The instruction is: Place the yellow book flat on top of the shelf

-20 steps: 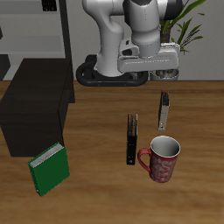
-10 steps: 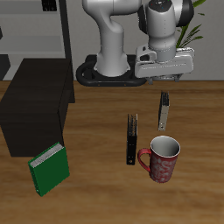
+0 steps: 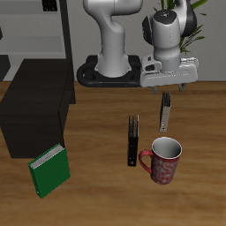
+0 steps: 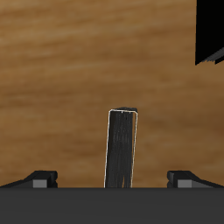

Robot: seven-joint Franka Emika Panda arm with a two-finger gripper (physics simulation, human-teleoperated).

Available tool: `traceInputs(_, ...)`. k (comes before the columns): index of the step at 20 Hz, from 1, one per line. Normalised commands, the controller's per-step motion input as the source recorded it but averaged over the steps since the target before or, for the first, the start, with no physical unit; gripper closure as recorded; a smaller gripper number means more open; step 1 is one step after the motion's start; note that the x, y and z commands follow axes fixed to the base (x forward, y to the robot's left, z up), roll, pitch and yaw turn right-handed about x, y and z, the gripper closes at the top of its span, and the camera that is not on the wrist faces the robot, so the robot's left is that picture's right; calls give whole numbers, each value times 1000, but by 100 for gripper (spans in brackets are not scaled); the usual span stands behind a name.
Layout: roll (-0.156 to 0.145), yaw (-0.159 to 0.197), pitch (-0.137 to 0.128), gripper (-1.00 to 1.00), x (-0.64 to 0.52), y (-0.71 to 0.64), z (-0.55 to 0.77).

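The yellow book [image 3: 165, 112] stands upright on the table behind the mug, with a tan spine and a dark grey top edge. My gripper [image 3: 166, 91] hangs just above it, open and empty. In the wrist view the book's dark top edge stands between my two fingertips [image 4: 42, 179], with my gripper [image 4: 112, 180] above it and a clear gap on each side. The shelf [image 3: 35, 106] is a low black box at the far side of the table from the book, and its flat top is bare.
A thin black book [image 3: 133, 139] stands near the yellow one. A red mug [image 3: 165, 161] sits toward the front edge. A green book [image 3: 48, 169] lies before the shelf. A tall grey rack [image 3: 35, 31] and a plant [image 3: 189, 31] stand at the back.
My gripper has moved sideways away from the shelf and slightly down, ending right over the yellow book. Nothing on the table has moved.
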Motion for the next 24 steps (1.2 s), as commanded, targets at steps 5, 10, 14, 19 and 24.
traceInputs(5,-30,36,6,-100,100,58,-316)
traceInputs(10,-4,13,35,-100,80,-69,-199)
traceInputs(14,-12,28,42,-100,128,-111,-280)
traceInputs(19,18,11,31,100,15,-65,-197)
traceInputs(24,-7,6,15,100,39,-117,-53)
